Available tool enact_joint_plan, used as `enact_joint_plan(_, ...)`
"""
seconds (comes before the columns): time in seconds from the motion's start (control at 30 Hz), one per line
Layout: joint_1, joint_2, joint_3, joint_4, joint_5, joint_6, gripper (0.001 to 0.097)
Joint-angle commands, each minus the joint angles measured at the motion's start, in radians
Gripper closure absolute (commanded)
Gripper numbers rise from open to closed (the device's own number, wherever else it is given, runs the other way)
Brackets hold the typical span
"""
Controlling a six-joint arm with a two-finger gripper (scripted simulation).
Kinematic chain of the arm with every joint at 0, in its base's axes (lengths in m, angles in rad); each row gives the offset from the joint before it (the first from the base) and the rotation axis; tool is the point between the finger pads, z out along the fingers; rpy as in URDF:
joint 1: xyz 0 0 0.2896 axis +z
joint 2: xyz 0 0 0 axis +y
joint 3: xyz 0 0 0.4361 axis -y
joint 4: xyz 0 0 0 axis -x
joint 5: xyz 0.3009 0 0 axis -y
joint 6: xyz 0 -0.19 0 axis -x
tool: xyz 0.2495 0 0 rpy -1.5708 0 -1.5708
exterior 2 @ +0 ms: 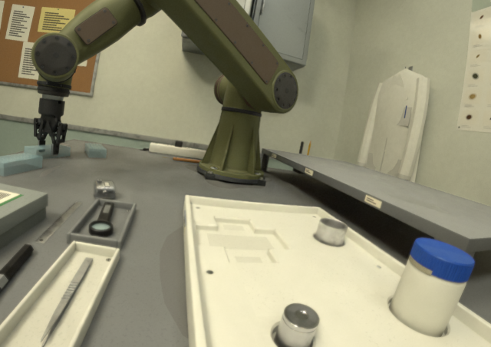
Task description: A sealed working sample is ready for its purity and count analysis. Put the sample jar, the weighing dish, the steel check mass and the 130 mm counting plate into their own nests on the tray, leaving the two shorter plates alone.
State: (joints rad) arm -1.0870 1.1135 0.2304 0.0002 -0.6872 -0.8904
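The sample jar (433,286) with its blue lid, the steel check mass (297,324) and the weighing dish (330,231) each sit in a nest on the cream tray (301,272), whose stepped rectangular nest (242,240) holds nothing. Far off at the left back of the bench, my gripper (50,147) is down on a pale blue counting plate (47,150) and its fingers are closed on the plate. A longer blue plate (20,163) lies just left of it. A short one (95,150) lies to its right.
Behind the work stand a cork board (39,30), a wall cabinet (283,18) and my arm's base (234,153). A low shelf (380,196) runs along the right. On the near left lie a magnifier tray (102,223), a tweezers tray (59,296) and a small clip (104,188).
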Motion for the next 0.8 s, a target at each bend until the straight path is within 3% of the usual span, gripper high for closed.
enact_joint_plan(0.0,0.000,0.001,0.000,-0.001,0.000,0.000,0.0781)
enact_joint_plan(0.2,0.000,0.001,-0.001,-0.001,0.001,0.000,0.0901)
enact_joint_plan(0.77,0.000,-0.055,-0.005,0.000,-0.048,0.000,0.0901)
